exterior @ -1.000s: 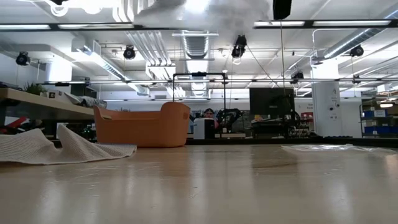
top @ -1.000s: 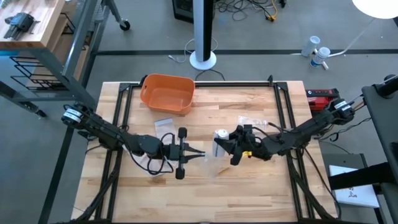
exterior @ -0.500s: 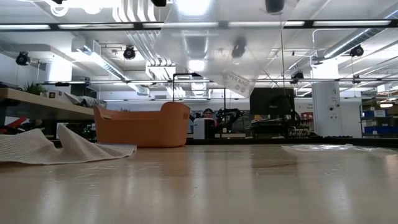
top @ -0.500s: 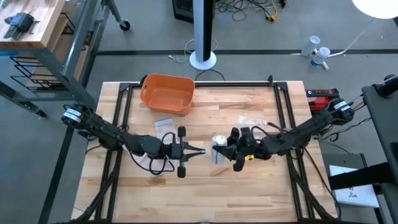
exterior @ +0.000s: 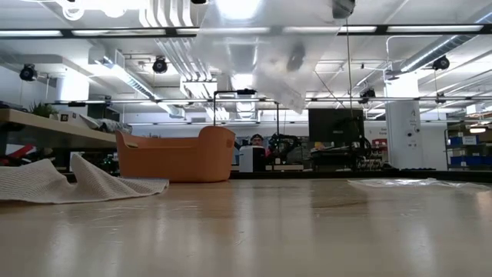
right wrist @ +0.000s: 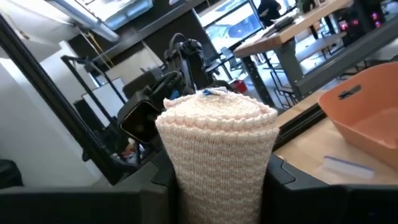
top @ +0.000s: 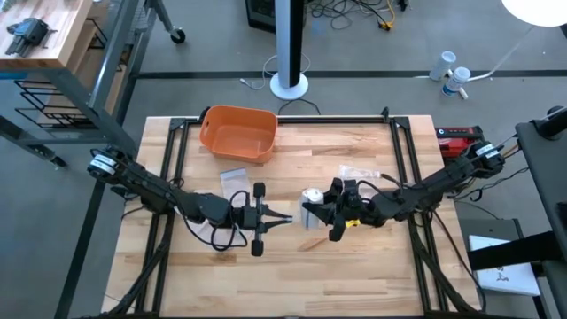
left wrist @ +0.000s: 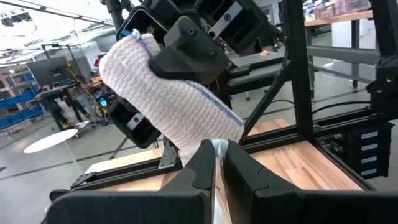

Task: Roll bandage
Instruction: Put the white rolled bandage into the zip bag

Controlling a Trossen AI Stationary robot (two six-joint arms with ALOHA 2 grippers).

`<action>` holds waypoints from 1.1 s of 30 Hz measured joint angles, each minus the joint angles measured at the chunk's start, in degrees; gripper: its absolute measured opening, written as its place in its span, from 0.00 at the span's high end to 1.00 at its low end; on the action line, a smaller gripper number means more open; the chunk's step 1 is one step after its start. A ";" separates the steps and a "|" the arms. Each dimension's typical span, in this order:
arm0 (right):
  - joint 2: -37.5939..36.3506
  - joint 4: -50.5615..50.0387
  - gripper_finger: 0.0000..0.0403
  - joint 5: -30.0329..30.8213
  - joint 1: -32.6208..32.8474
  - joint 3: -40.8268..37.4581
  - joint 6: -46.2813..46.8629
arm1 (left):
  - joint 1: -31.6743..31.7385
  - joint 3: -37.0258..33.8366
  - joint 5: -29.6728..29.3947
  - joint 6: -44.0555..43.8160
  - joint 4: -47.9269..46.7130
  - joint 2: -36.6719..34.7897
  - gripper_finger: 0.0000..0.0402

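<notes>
Midway across the wooden table [top: 354,257], gripping a white rolled bandage [top: 311,198] with the right gripper [top: 321,211], fingers clamped on either side of the roll. Pinching a clear plastic wrapper just beside it with the left gripper [top: 285,218], fingers pressed together on the plastic. Sitting well apart near the far edge: an orange basin [top: 237,134].

I count one bandage roll [top: 311,197], one orange bin [top: 237,134], two clear wrappers [top: 233,176] on my table [top: 354,266].
</notes>
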 joint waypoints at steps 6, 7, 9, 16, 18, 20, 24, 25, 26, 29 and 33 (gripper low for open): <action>-4.77 -14.04 0.71 3.33 0.08 -0.03 0.95 | -1.00 -0.04 -3.85 -0.14 -8.20 -3.66 0.98; -5.97 -18.64 0.71 4.55 0.19 -0.03 1.78 | -1.33 -0.04 -5.29 -0.24 -10.68 -4.81 0.98; -8.01 -28.63 0.72 5.68 0.28 -0.05 4.24 | -1.93 -0.07 -8.12 -1.01 -15.79 -7.23 0.98; -6.36 -59.32 0.70 2.12 -0.06 -0.20 15.02 | -1.89 -0.13 -14.25 -5.22 -30.17 -14.69 0.98; -3.22 -63.71 0.70 -1.27 -0.44 -0.20 17.52 | -1.08 -0.13 -14.95 -4.49 -29.01 -15.43 0.98; 0.65 -65.08 0.70 -4.81 -1.16 -0.25 18.88 | -0.04 -0.13 -15.01 -3.78 -27.41 -15.65 0.98; 8.54 -64.65 0.69 -11.50 -2.02 0.14 16.87 | 2.39 -0.11 -14.82 -3.60 -25.08 -14.65 0.98; 10.11 -64.46 0.68 -12.43 -2.00 0.35 15.56 | 2.89 -0.11 -14.60 -3.61 -25.27 -14.37 0.98; 11.36 -64.39 0.66 -13.43 -2.00 0.45 14.33 | 3.42 -0.11 -14.58 -3.70 -25.35 -14.00 0.98; 12.88 -64.38 0.56 -16.12 -2.00 1.12 12.26 | 4.71 -0.09 -14.36 -6.98 -25.34 -12.58 0.98; 11.86 -64.48 0.39 -18.80 -2.00 2.38 9.49 | 5.04 0.00 -13.40 -8.79 -24.13 -10.89 0.98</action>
